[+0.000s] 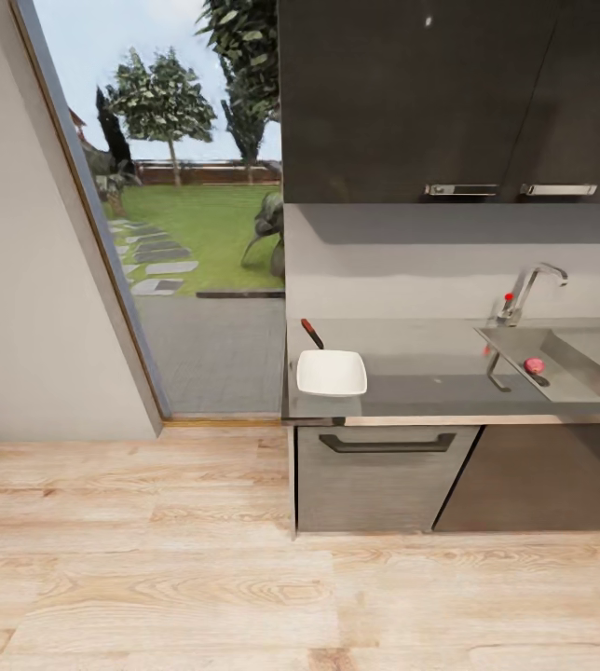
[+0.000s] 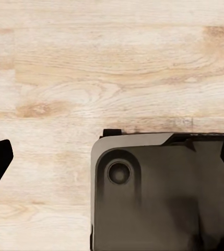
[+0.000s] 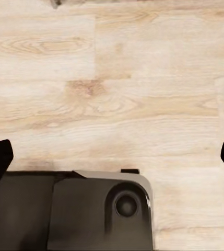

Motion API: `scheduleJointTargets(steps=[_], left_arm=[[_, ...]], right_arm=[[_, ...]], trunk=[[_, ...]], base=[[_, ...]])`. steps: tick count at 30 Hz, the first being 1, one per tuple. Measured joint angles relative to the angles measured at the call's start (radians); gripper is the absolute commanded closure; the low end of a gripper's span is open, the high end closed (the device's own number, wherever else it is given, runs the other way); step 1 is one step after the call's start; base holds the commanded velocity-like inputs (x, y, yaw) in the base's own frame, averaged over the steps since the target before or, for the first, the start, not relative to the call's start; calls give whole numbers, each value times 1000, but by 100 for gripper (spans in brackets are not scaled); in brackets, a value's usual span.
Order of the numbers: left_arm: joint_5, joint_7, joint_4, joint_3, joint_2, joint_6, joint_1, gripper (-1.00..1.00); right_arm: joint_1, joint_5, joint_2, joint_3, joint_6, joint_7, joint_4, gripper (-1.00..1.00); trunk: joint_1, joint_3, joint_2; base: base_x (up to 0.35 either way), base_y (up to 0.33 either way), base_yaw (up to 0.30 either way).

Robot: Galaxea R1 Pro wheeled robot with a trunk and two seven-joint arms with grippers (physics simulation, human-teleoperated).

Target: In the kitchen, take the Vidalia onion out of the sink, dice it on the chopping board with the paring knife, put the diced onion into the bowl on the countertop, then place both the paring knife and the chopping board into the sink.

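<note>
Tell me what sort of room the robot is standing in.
A home kitchen, most likely: a grey countertop with a built-in sink and chrome tap, dark cabinets above and below, and a white bowl on the worktop. A glass door beside it shows a garden.

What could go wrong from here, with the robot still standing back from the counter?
1. The bowl sits at the countertop's front left corner; a close approach or low arm sweep could knock it off.
2. The paring knife lies just behind the bowl, so reaching over may bump the bowl.
3. The pink round item in the sink, likely the onion, lies beside the tap, which may crowd a grasp.
</note>
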Motion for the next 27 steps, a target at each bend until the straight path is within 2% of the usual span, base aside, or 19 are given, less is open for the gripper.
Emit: scheduleJointTargets(steps=[3,8,14,19,27], left_arm=[[1,1,0,0,-1,0,0,-100],[5,1,0,0,-8,0,1,-100],[5,1,0,0,-8,0,1,-100],[5,0,0,-1,-6,-1,1,-100],[4,0,1,-2,-3,-1,1,-100]], right_arm=[[-1,1,-15,1,43,0,-63,-100],[-4,2,-35,1,158,-3,-232,-100],[-4,2,-42,2,227,-4,-348,-100],[-4,1,-41,3,240,-3,-368,-100],[-4,-2,-33,2,241,-5,-349,-100]], trunk=[[0,0,0],[0,0,0],[0,0,0],[0,0,0],[0,0,0]], base=[[0,0,0],[0,0,0],[0,0,0],[0,0,0],[0,0,-2]])
